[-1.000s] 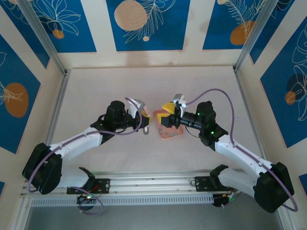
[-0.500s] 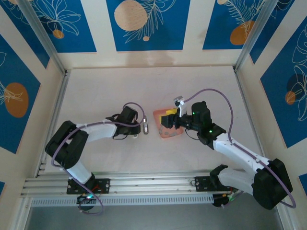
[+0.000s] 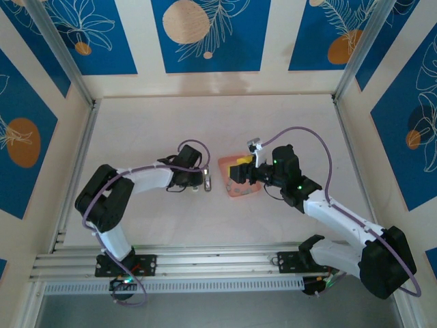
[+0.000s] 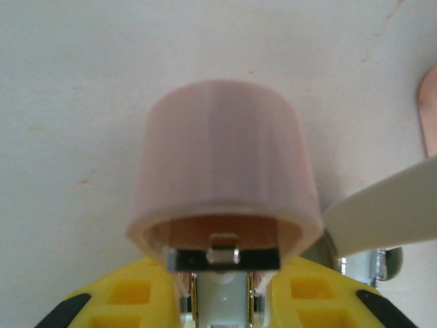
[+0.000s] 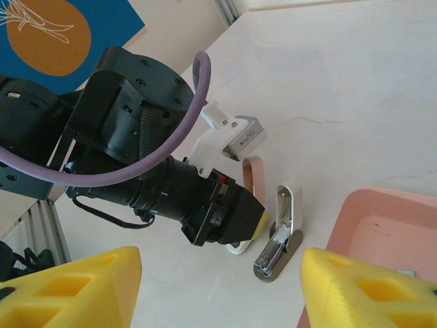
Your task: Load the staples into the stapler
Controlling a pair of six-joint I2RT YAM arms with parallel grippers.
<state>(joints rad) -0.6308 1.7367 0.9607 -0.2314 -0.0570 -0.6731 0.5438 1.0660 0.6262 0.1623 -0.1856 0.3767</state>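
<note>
L fingers [image 4: 130, 295] – stapler [image 4: 222, 171] gripped, R fingers [image 5: 75, 287] apart

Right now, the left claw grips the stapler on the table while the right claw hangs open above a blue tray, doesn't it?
Not quite: the tray is salmon-pink, not blue, as the right wrist view shows. The rest holds: the left claw grips the stapler on the table, and the right claw hangs open above that tray.

You're working in a robot lab cell. Aluminium posts [image 3: 61, 55] frame a pale tabletop [image 3: 150, 123] boxed in by walls with blue leaf-print panels [image 3: 232, 41], and a slotted rail [image 3: 218, 263] carries both arm bases [image 3: 126, 263].
</note>
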